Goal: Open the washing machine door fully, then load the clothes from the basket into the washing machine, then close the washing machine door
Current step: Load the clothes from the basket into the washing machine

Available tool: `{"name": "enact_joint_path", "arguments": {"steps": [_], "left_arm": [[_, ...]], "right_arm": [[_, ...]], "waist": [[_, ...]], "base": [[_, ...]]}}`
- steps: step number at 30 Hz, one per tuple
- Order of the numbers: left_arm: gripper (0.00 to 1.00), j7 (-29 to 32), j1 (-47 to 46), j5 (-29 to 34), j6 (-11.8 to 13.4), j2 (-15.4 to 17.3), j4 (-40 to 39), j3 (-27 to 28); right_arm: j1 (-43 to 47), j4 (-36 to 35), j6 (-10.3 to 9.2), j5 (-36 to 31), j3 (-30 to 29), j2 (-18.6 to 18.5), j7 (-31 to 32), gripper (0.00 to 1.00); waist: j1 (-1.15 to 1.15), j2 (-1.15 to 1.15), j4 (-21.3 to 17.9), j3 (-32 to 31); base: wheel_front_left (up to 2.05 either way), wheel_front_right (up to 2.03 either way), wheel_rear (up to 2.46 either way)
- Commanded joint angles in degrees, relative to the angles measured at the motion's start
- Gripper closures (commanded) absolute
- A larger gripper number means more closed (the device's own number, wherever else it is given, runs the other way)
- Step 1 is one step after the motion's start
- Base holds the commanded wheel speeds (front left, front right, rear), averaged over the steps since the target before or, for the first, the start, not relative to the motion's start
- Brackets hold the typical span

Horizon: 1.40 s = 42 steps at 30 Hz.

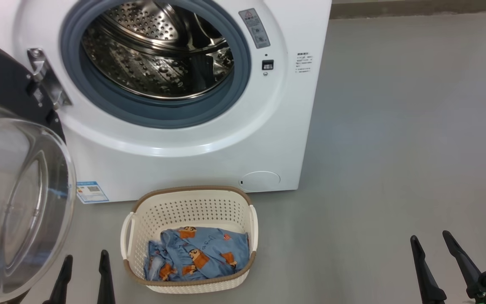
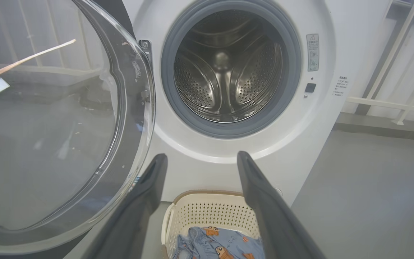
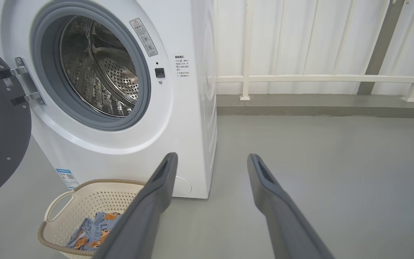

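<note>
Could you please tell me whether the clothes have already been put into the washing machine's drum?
No, the clothes lie bundled in the basket on the floor before the washing machine, whose drum shows bare steel.

I see a clear way into the washing machine [image 1: 192, 156]: the round mouth inside the gasket [image 1: 95, 95] stands unblocked, straight through to the drum [image 1: 154, 55]. The washing machine door [image 1: 15, 202] hangs swung out on the left, its glass bulging just beside my left gripper [image 1: 87, 254], so that side is tight. The basket [image 1: 190, 196] sits on the floor [image 1: 395, 147] close before the machine, below the mouth, its top open above the low-lying clothes [image 1: 201, 253]. Around my right gripper [image 1: 429, 234] the floor runs free back to a railing [image 3: 318, 78].
</note>
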Motion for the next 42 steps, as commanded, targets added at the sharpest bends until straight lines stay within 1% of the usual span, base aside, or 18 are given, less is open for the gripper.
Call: {"name": "enact_joint_path", "arguments": {"steps": [1,8,16,29,42], "left_arm": [[0.00,-0.37,-0.91,0.53,-0.16,0.27,-1.10,2.18],[0.00,-0.37,-0.50,0.31,-0.08,0.03,-0.80,2.40],[0.00,-0.37,-0.14,-0.53,0.57,0.00,-0.52,1.88],[0.00,-0.37,0.49,-0.37,0.05,-0.01,0.58,1.57],[0.00,-0.37,0.59,-0.31,-0.40,-0.01,0.67,2.17]], "right_arm": [[-1.64,-1.11,0.09,-0.52,1.52,-1.42,-0.69,0.00],[-1.70,-0.67,0.09,-0.09,1.99,-1.67,-0.69,0.00],[-1.93,-0.12,0.09,0.43,2.33,-2.21,-0.69,0.00],[-1.72,-0.18,0.09,0.66,2.92,-2.37,-0.69,0.00],[-1.47,-0.67,0.09,0.30,2.70,-1.80,-0.69,0.00]], "waist": [[0.00,0.00,0.61,-0.49],[0.00,0.00,2.16,-1.12],[0.00,0.00,3.35,-1.85],[0.00,0.00,3.36,-2.03],[0.00,0.00,2.90,-1.57]], "base": [[0.00,0.00,0.00],[0.00,0.00,0.00],[0.00,0.00,0.00],[0.05,-0.05,0.00],[1.04,-1.04,0.00]]}}
